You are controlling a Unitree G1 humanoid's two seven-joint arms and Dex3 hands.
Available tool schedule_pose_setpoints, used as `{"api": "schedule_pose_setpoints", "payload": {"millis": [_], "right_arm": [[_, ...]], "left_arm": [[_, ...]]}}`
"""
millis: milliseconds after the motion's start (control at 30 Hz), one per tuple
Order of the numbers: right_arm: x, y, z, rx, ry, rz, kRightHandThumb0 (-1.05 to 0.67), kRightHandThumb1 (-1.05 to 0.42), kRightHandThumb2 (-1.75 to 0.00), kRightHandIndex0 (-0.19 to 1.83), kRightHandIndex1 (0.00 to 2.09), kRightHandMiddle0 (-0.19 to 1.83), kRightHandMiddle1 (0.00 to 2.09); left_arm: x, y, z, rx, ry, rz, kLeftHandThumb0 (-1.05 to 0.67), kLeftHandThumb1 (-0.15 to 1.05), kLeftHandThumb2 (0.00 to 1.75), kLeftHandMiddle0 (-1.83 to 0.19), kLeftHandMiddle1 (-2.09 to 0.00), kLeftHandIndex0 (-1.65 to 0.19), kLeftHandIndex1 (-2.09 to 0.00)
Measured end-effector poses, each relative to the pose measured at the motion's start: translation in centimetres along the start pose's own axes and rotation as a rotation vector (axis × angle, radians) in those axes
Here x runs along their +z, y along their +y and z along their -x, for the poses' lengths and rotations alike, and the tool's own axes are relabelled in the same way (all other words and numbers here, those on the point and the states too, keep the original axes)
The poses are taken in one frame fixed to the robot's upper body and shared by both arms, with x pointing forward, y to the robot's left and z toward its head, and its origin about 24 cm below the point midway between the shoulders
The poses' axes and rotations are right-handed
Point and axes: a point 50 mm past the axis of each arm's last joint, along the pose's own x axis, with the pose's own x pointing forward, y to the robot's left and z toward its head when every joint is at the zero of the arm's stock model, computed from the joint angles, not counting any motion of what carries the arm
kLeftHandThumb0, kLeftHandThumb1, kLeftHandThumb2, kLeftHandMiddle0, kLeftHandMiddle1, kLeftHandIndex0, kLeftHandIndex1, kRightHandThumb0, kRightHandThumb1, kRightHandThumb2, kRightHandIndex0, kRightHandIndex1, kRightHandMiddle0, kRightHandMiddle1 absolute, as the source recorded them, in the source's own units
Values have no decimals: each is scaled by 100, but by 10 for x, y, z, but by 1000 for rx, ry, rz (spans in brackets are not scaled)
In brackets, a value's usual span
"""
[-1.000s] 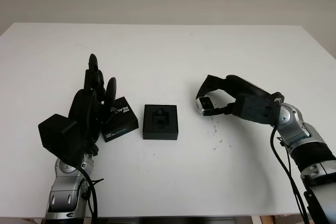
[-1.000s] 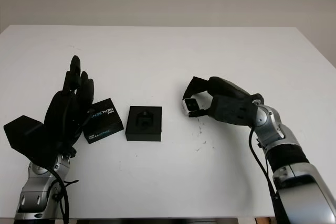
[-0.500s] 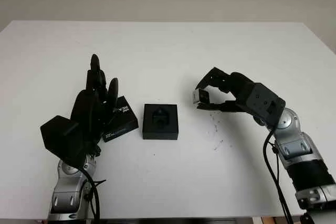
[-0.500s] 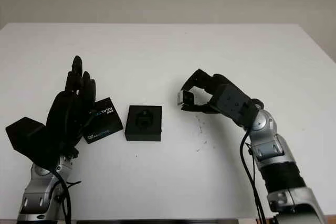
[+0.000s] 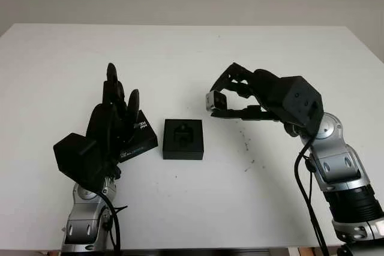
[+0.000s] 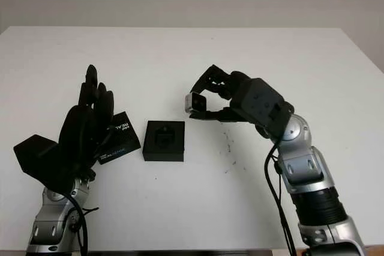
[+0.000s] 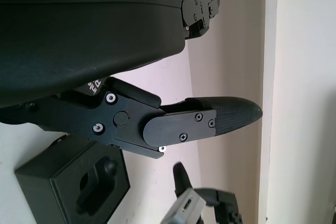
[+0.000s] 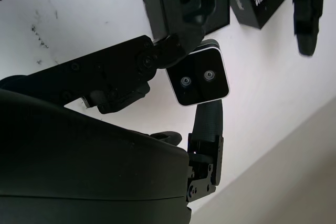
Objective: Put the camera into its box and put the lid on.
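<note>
White and matte, the table (image 5: 192, 52) spans the scene, marked by a few dark specks near its middle; over the last second the right hand (image 5: 237, 97) has been raised off it and carried leftward, so that the camera (image 5: 213, 100) it pinches is now held in the air just right of the box (image 5: 183, 139), where before it sat low and farther right; the camera is judged close to being lowered into the box, with the lid step not yet begun. The left hand (image 5: 114, 118), black and glossy-shelled, is held upright and open at the left, holding nothing, little changed apart from a slight shift. The lid (image 5: 137, 142), a flat black square printed with white lettering, lies on the table just behind that hand, left of the box. The box is a small black square with a moulded recess in dark foam. The camera is a small rounded block, silver-edged, with a dark face and two round lenses, gripped between the right hand's fingertips (image 8: 173, 43).
</note>
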Motion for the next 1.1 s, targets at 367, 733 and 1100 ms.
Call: {"api": "schedule_pose_setpoints", "payload": {"millis": [367, 733, 1100], "right_arm": [[-1, 22, -16, 45, 74, -114, -42, -103, -5, 35, 9, 12, 198], [2, 43, -14, 68, 102, -205, -40, -102, -5, 34, 9, 16, 202], [8, 53, -8, 97, 64, -160, -42, -102, -5, 33, 9, 20, 195]], "left_arm": [[-1, -7, 0, 6, 2, 13, -70, 105, 57, 19, 0, 19, 0], [0, -8, -2, 17, -7, 18, -69, 105, 58, 19, 0, 19, 0], [1, -12, -4, 22, -11, 17, -70, 105, 56, 19, 0, 19, 0]]}}
